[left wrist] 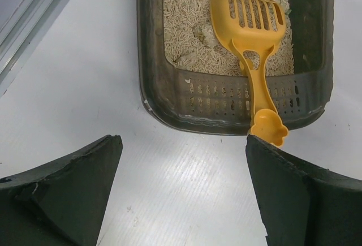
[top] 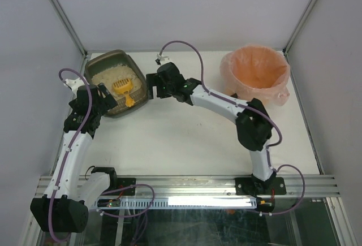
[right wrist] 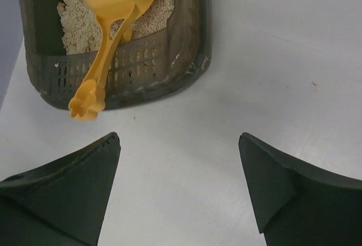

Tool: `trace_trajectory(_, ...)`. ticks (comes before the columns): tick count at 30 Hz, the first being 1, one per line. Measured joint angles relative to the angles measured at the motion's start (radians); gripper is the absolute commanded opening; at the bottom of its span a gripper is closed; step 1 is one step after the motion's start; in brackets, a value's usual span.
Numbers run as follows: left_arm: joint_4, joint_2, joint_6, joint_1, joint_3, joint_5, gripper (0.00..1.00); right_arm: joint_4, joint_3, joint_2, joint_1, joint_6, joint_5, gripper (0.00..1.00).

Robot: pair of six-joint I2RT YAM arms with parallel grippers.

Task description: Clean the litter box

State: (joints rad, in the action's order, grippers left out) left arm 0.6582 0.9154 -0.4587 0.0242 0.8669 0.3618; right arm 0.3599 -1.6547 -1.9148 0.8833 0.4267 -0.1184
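Litter box [top: 107, 59] sits at the far left of the bench [top: 186, 138]. A yellow scoop [top: 123, 86] lies in its litter, handle overhanging the near rim. Nothing is grasped yet, so this looks like the reach for the scoop. Next, one end effector must close on that handle. The left end effector [left wrist: 184, 144] and right end effector [right wrist: 179, 138] both gape wide and empty, hovering beside the box's near edge. The right arm bends across leftward.

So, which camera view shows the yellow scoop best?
The left wrist view. The whole scoop appears large there, with clear slots, and its handle lies over the rim of the litter box. The right wrist view cuts off the top of the scoop's head. The top view shows it whole but small.
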Motion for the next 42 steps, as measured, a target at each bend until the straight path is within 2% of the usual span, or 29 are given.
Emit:
trace_trajectory(4, -0.005, 0.0, 0.006, 0.0, 0.0, -0.026, 0.96, -0.076, -0.101, -0.172, -0.009, 0.088, 0.007, 0.89)
trace_trajectory(8, -0.012, 0.0, 0.011, 0.0, 0.0, -0.05, 0.96, -0.165, -0.125, -0.27, -0.036, 0.198, 0.034, 0.89)
trace_trajectory(13, -0.016, -0.002, 0.023, 0.0, -0.003, -0.059, 0.96, -0.25, -0.124, -0.328, -0.081, 0.315, 0.057, 0.9)
trace_trajectory(17, -0.02, -0.009, 0.028, 0.0, -0.01, -0.07, 0.96, -0.326, -0.122, -0.352, -0.109, 0.38, 0.098, 0.85)
trace_trajectory(27, -0.023, -0.014, 0.032, 0.0, -0.012, -0.084, 0.96, -0.456, -0.12, -0.417, -0.113, 0.448, 0.193, 0.83)
trace_trajectory(34, -0.024, -0.014, 0.032, 0.0, -0.012, -0.084, 0.96, -0.503, -0.121, -0.469, -0.113, 0.499, 0.252, 0.65)
trace_trajectory(38, -0.024, -0.014, 0.032, 0.0, -0.012, -0.084, 0.96, -0.528, -0.121, -0.475, -0.112, 0.515, 0.279, 0.51)
trace_trajectory(42, -0.024, -0.014, 0.032, 0.0, -0.012, -0.084, 0.96, -0.539, -0.117, -0.475, -0.113, 0.499, 0.291, 0.32)
